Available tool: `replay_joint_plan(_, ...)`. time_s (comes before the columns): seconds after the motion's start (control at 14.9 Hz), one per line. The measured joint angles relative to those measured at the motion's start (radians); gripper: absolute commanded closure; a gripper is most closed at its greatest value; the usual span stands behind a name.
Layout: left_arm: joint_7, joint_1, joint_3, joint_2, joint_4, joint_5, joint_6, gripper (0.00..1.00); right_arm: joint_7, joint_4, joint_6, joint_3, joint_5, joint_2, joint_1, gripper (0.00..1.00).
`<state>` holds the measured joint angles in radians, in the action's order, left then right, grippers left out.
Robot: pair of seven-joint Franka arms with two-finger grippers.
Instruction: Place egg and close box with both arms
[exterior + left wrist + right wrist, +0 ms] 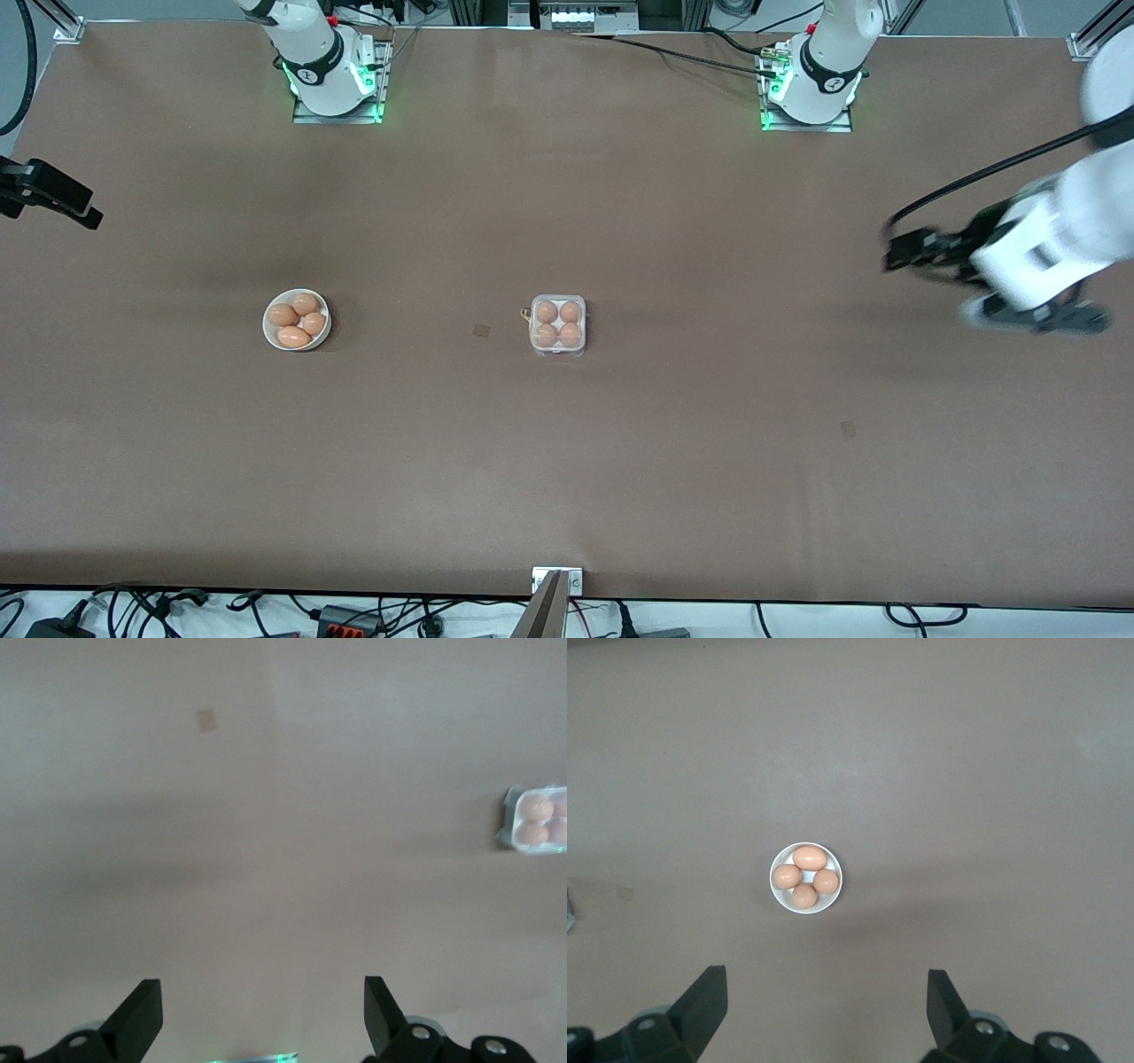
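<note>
The box (557,350) sits mid-table, a small clear carton with an orange-brown egg (547,312) in every cell; its lid appears to lie down over them. Which one is the task's egg I cannot tell. The left wrist view catches the box (508,819) at its edge, well away from my left gripper (263,1010), which is open and empty. In the front view the left gripper (1036,317) hangs over the table's left-arm end. My right gripper (826,1001) is open and empty, over the right-arm end (62,199).
A round white bowl (268,323) with several loose eggs (306,304) stands toward the right arm's end, level with the box; it also shows in the right wrist view, bowl (780,895). Small dark marks (481,330) dot the brown tabletop.
</note>
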<state>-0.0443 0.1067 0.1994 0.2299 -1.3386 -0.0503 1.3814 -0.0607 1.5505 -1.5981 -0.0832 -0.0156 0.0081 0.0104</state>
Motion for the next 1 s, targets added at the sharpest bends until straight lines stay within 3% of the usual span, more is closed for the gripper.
replay_joint_plan(0.27,0.014,-0.068,-0.118,-0.162,-0.192,0.018,0.103,0.00,0.000,0.000,0.001,0.000,0.000,-0.004,-0.005,0.00)
replay_joint_plan(0.54,0.020,-0.056,-0.142,-0.241,-0.317,0.025,0.292,0.00,0.000,0.000,0.001,0.000,0.000,-0.005,-0.006,0.00)
replay_joint_plan(1.0,0.029,-0.082,-0.142,-0.289,-0.368,0.025,0.309,0.00,0.001,-0.005,0.001,0.000,0.000,-0.005,-0.006,0.00)
